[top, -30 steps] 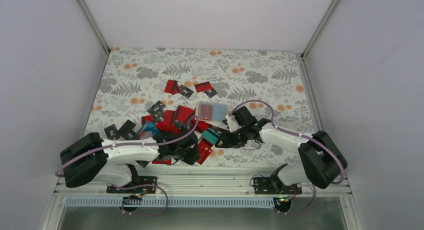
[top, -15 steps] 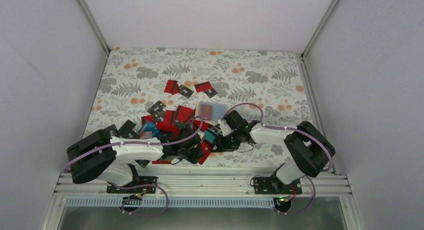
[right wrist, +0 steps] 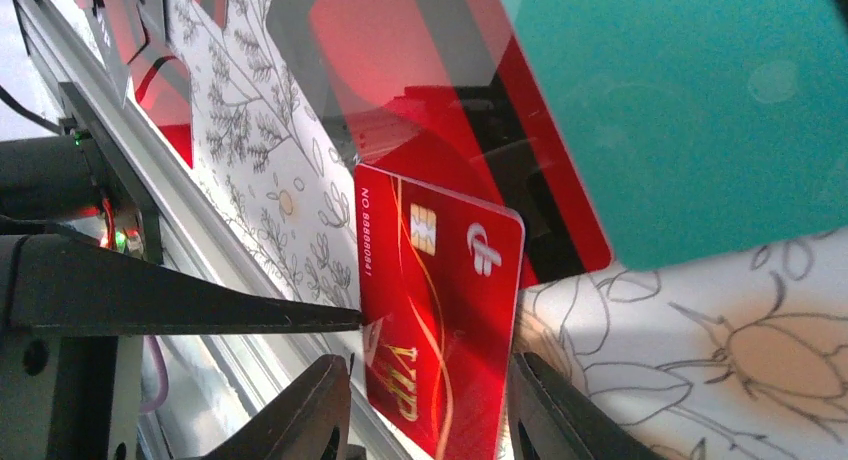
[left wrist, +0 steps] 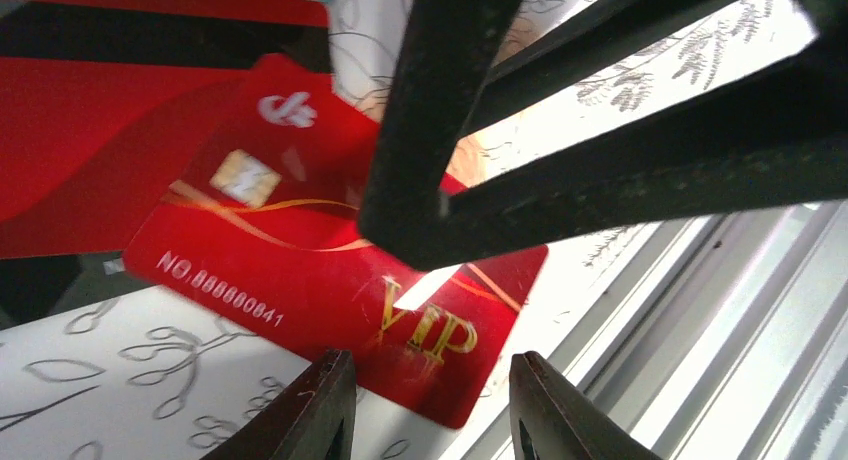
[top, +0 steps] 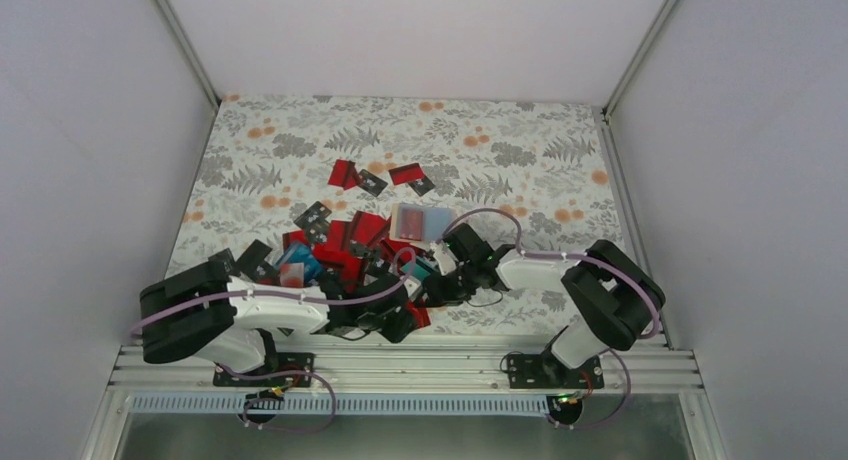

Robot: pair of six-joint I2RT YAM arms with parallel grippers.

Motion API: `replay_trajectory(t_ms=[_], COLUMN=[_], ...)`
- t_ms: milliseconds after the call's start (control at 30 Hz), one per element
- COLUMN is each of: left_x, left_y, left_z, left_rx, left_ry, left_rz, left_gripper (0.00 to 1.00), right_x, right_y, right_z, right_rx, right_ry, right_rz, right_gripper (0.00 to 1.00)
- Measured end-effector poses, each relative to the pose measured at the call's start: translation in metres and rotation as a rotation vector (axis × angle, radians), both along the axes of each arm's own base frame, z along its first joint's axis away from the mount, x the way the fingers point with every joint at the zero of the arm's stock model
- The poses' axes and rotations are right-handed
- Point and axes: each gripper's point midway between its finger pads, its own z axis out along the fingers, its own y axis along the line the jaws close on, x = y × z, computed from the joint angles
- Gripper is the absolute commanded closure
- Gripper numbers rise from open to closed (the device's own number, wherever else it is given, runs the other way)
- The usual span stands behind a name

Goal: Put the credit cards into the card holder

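A red VIP credit card (left wrist: 290, 280) (right wrist: 440, 300) lies near the table's front edge (top: 420, 316), its chip end resting on other cards. My right gripper (right wrist: 430, 410) (top: 432, 288) is open and straddles the card's VIP end, its fingers close to both long edges. My left gripper (left wrist: 435, 410) (top: 398, 323) is open too. One corner of the card sits between its tips, and its left finger (right wrist: 200, 310) reaches the numbered edge. More credit cards (top: 335, 248) are heaped to the left. The card holder (top: 422, 221) lies open behind, with its clear sleeves up.
The aluminium rail (top: 420, 352) (left wrist: 700, 360) runs right beside the card. A teal card (right wrist: 690, 110) and red cards lie just beyond it. A few red and black cards (top: 370, 178) sit further back. White walls enclose the patterned tabletop.
My right gripper has swung left and toward the front edge, onto the red card, and its jaws have narrowed slightly. The left arm has reached further right to the same card.
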Motion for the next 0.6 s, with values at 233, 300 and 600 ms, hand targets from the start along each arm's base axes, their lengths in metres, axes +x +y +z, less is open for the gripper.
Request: replay_trajectory(t_ms=[233,300,600], left_x=[-0.022,-0.026,-0.030], left_y=[-0.014,-0.016,-0.018], left_z=[0.001,0.001,0.001], left_rx=[-0.030,-0.035,-0.038], left_ry=[0.011,0.014,0.024], left_rz=[-0.059,-0.069,-0.066], left_gripper=[0.59,0.59,0.59], right_x=[-0.017,-0.024,-0.036], right_y=[-0.003,-0.006,-0.016], right_z=[0.001,0.001,0.001], right_rx=[0.009,0.007,-0.016], right_ry=[0.016,0.021,0.028], right_rz=[0.031,0.035,0.027], right_gripper=[0.57,0.57,0.57])
